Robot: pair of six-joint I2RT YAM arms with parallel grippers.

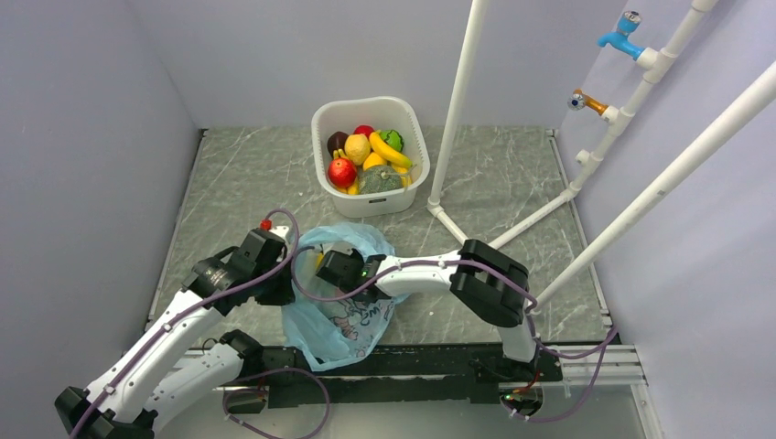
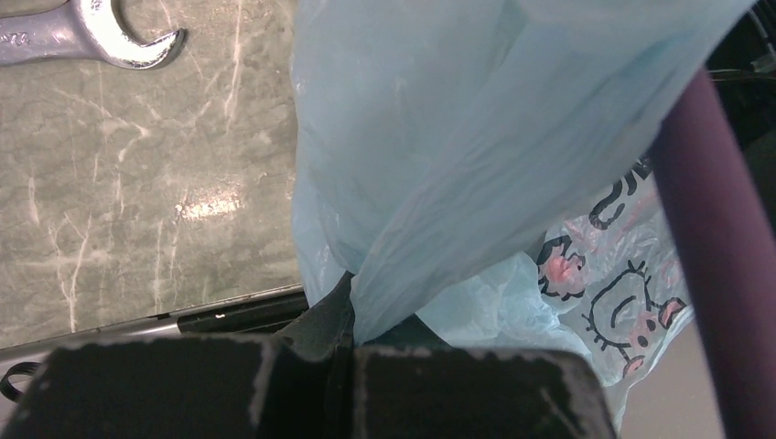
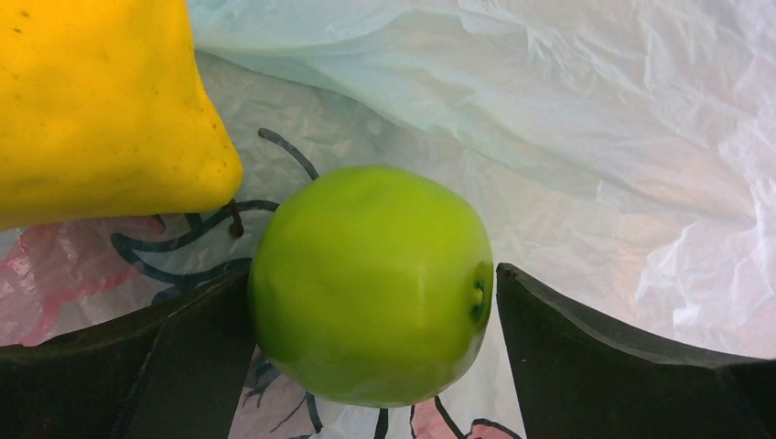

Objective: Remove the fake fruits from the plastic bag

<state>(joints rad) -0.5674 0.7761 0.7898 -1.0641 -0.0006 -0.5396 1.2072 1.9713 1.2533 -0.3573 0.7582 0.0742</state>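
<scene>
The light-blue plastic bag (image 1: 340,315) lies on the table between my arms, its mouth lifted. My left gripper (image 1: 285,271) is shut on a fold of the plastic bag (image 2: 458,137) at its rim, the film pinched at my left gripper (image 2: 352,315). My right gripper (image 1: 322,267) reaches into the bag's mouth. In the right wrist view my right gripper (image 3: 371,274) stands open inside the bag, with a light green apple (image 3: 371,283) between its fingers (image 3: 595,366); a narrow gap shows on the right side. A yellow fruit (image 3: 101,101) lies just beyond, upper left.
A white basket (image 1: 409,121) at the back holds a banana (image 1: 389,151), a red apple (image 1: 341,172) and other toy fruits. White pipes (image 1: 455,110) rise at the right, with taps (image 1: 622,37) on the wall. A wrench (image 2: 91,32) lies on the table left of the bag.
</scene>
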